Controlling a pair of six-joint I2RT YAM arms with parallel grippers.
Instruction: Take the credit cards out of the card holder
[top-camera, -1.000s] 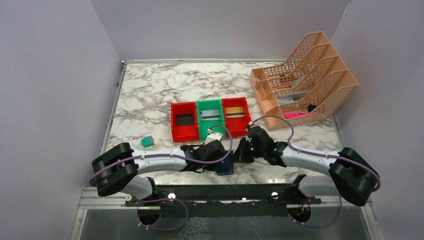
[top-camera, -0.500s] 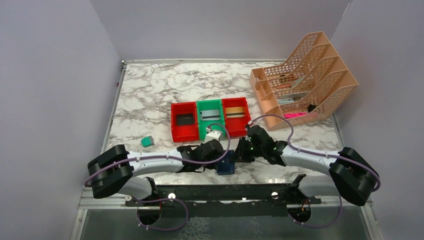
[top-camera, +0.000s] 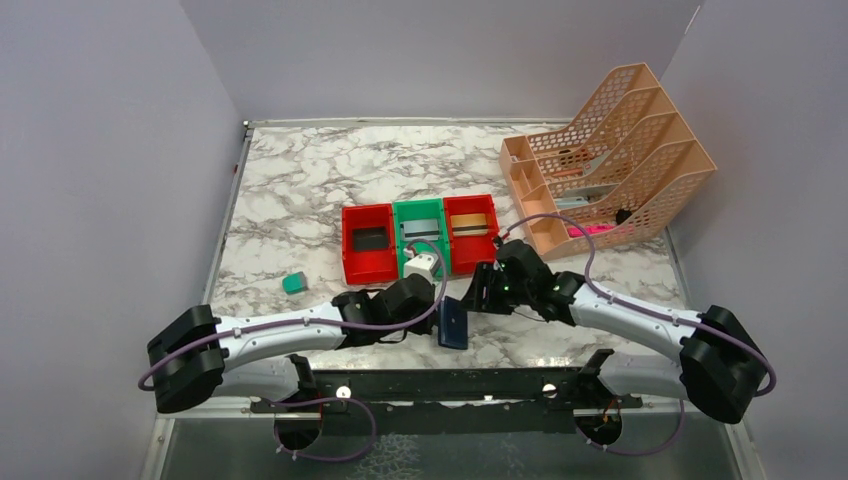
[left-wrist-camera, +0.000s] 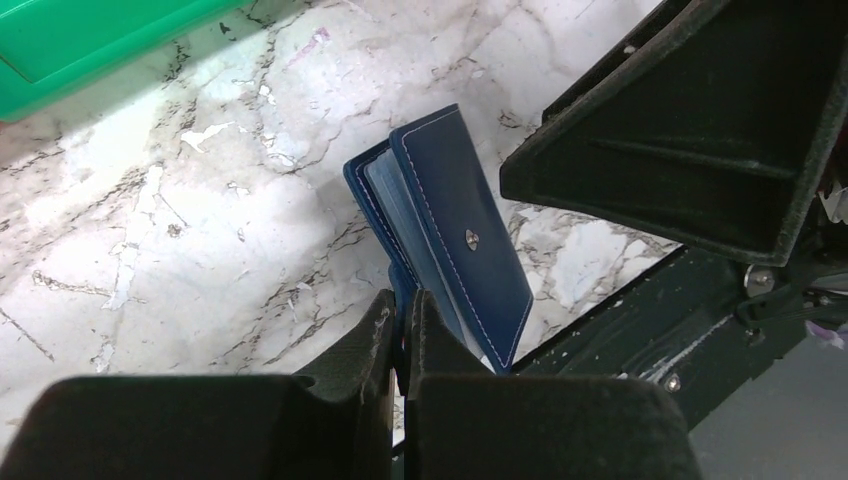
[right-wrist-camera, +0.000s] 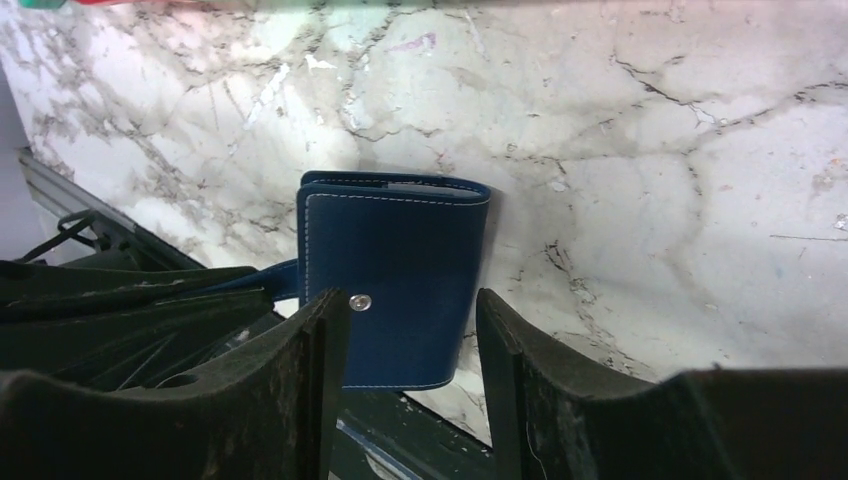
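Okay so the left gripper (left-wrist-camera: 405, 300) is pinched shut on the wallet (left-wrist-camera: 455, 225), by what looks like its snap tab (right-wrist-camera: 283, 279), holding it upright just ahead of its fingers. Right gripper (right-wrist-camera: 412, 302) has its jaws apart with the wallet just ahead of them, apparently not touching. Cards (top-camera: 420, 230) look to be lying in the bins (top-camera: 347, 250) beyond both grippers. I'd hold that pinch firm and back the right one off straight.

A lab test booth — plain grey walls (top-camera: 450, 50) box in a marble-print table (top-camera: 300, 180) and black mounting rail (top-camera: 440, 385).
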